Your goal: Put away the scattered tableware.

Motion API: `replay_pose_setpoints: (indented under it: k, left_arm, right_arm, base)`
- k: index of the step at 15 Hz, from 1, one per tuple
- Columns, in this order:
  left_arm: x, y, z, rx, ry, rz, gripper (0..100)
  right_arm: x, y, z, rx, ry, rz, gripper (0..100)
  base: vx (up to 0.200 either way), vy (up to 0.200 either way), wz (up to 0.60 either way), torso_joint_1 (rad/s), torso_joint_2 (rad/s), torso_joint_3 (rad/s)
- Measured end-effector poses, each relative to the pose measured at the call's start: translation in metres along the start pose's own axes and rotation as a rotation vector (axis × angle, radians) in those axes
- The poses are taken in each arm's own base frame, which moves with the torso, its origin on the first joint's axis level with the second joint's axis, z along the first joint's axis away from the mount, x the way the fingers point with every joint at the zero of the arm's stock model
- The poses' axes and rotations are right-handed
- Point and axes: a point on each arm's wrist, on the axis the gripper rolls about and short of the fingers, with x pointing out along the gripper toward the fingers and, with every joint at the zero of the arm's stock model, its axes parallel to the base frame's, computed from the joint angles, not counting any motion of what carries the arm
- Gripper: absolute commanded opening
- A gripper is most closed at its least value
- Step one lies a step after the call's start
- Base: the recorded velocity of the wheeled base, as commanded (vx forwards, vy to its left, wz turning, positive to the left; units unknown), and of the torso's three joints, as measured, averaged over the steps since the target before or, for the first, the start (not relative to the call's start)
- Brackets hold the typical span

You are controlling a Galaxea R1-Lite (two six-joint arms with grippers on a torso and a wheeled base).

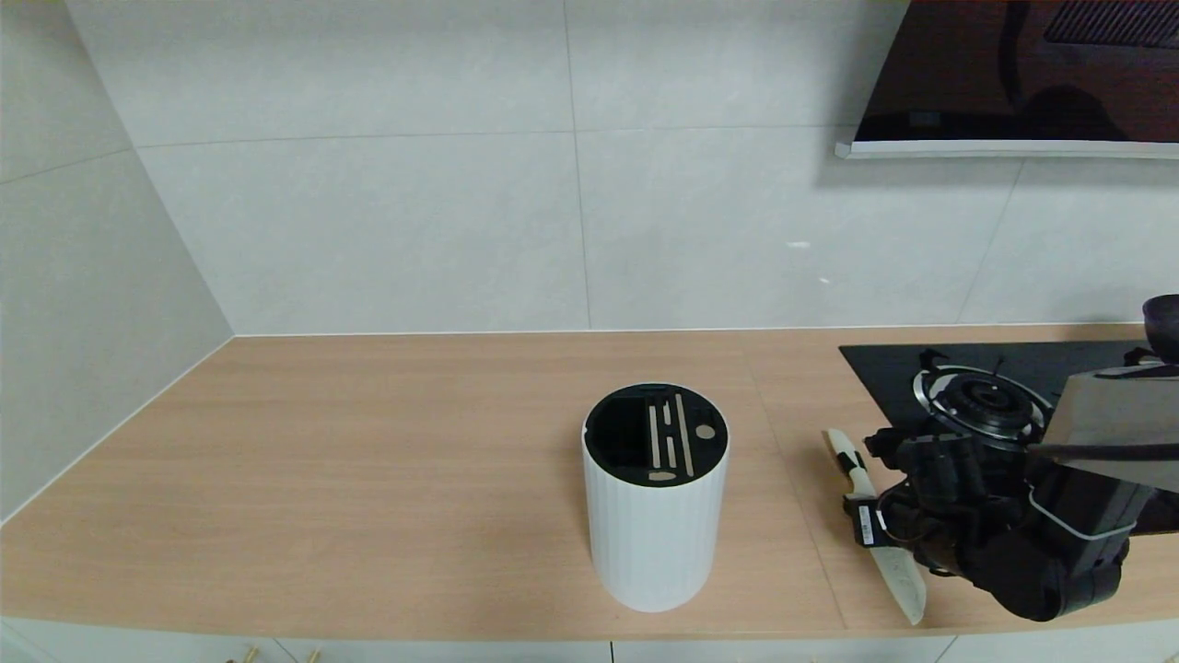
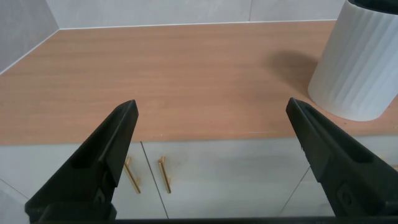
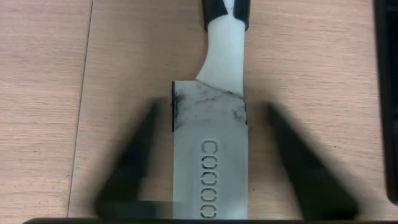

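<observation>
- Step in hand, as I judge it: the pick-up of the knife (image 1: 901, 578), the one loose piece of tableware on the surface (image 1: 368, 460). It is not yet grasped and not yet in the holder (image 1: 654, 516).
- The right end effector (image 3: 212, 124) is closing, its two fingers part-way open and set astride the knife, one on each side of the blade just past where the handle ends. A gap shows on both sides, so nothing is clamped.
- The knife lies flat on the holder's right, between the holder and the stove (image 1: 981, 401), near both. Its handle points toward the wall and its blade tip toward the front edge.
- The move under way is closing across the blade. The blade is thin and lies flush on the wood, so the fingers would need to sit low to catch it rather than slide over it.
- After that, the knife would have to be tipped blade-down and lined up with one of the narrow slots in the holder's black top.
- The left end effector (image 2: 211, 107) is released, and it hangs off the front edge of the surface on the holder's left, well apart from the knife.
</observation>
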Motion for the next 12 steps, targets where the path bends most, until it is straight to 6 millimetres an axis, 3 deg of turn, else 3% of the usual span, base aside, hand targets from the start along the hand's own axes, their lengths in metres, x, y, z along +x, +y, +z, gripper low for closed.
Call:
replay_pose_setpoints:
  k: [8, 12]
  left_arm:
    - [0.0, 0.0, 0.0, 0.0, 0.0, 0.0, 100]
    - [0.0, 0.0, 0.0, 0.0, 0.0, 0.0, 100]
  right_arm:
    - [-0.002, -0.001, 0.001, 0.001, -0.003, -0.009, 0]
    - [-0.031, -0.003, 0.028, 0.018, -0.108, -0.016, 0]
  base:
    - [0.0, 0.0, 0.0, 0.0, 0.0, 0.0]
    - [0.0, 0.0, 0.0, 0.0, 0.0, 0.0]
